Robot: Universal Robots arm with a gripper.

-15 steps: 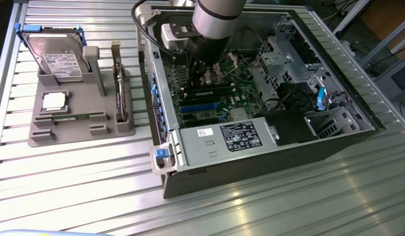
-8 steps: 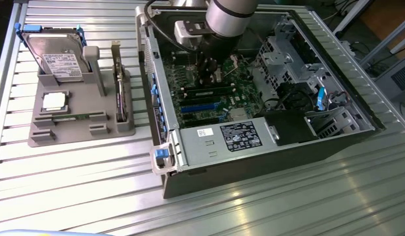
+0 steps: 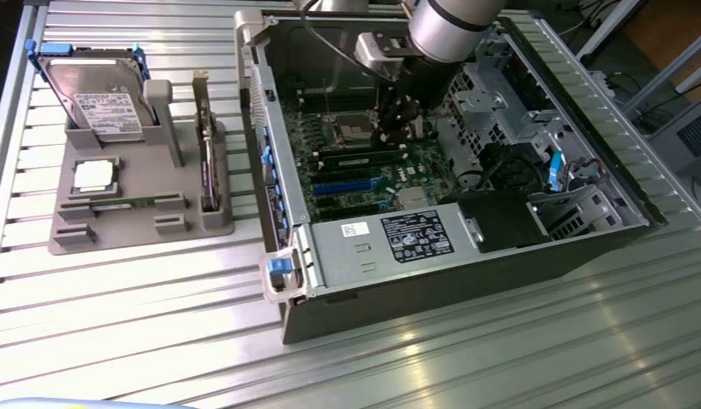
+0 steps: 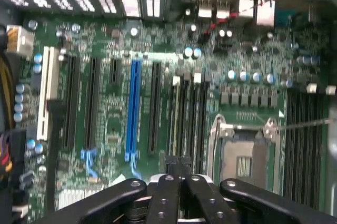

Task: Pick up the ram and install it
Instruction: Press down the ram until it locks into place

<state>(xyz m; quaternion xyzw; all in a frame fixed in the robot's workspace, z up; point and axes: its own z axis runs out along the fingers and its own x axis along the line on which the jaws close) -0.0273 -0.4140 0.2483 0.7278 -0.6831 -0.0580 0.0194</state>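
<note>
The ram (image 3: 362, 159) is a thin green stick standing in one of the black memory slots of the motherboard, inside the open computer case (image 3: 327, 247). The wrist view shows the ram (image 4: 175, 113) edge-on as a pale strip among the slots, beside the processor socket (image 4: 245, 161). My gripper (image 3: 393, 132) reaches down into the case just above these slots. Its black fingers (image 4: 167, 192) are shut tip to tip, and the gripper (image 4: 178, 162) sits right over the end of the slot row. Whether the fingertips touch the ram I cannot tell.
A grey fixture (image 3: 135, 234) at the exterior view's left holds a hard drive (image 3: 94, 98), a square processor (image 3: 94, 175), a flat green stick (image 3: 129, 203) and a thin board on edge (image 3: 203, 149). Case walls, the drive cage (image 3: 486, 94) and cables crowd the arm.
</note>
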